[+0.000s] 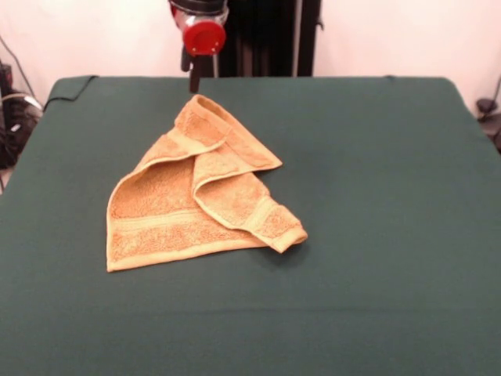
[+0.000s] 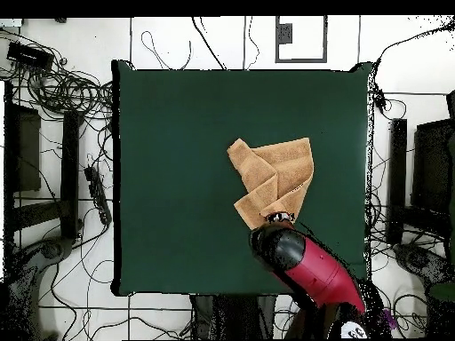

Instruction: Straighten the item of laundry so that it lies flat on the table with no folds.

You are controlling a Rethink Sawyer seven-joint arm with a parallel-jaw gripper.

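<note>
The orange-tan towel point(image 1: 196, 196) lies crumpled on the green table point(image 1: 376, 196), left of centre. Its right part is folded over in thick layers, and its far corner rises to a peak. A paler band runs along its near edge. No white tag shows. The gripper point(image 1: 193, 82) hangs under the arm's red cap point(image 1: 203, 35), just above and behind that far corner. I cannot tell whether it touches the towel. In the overhead view the towel point(image 2: 274, 178) lies right of the table's point(image 2: 178, 178) centre. The gripper point(image 2: 281, 217) shows at the towel's bottom corner, mostly hidden under the red arm point(image 2: 311, 262).
The arm reaches in over the table's robot-side edge. Cables point(image 2: 62, 89) and black equipment point(image 2: 22, 151) lie on the floor beside the table, with more black boxes point(image 2: 435, 169) on the other side. Bare green cloth surrounds the towel.
</note>
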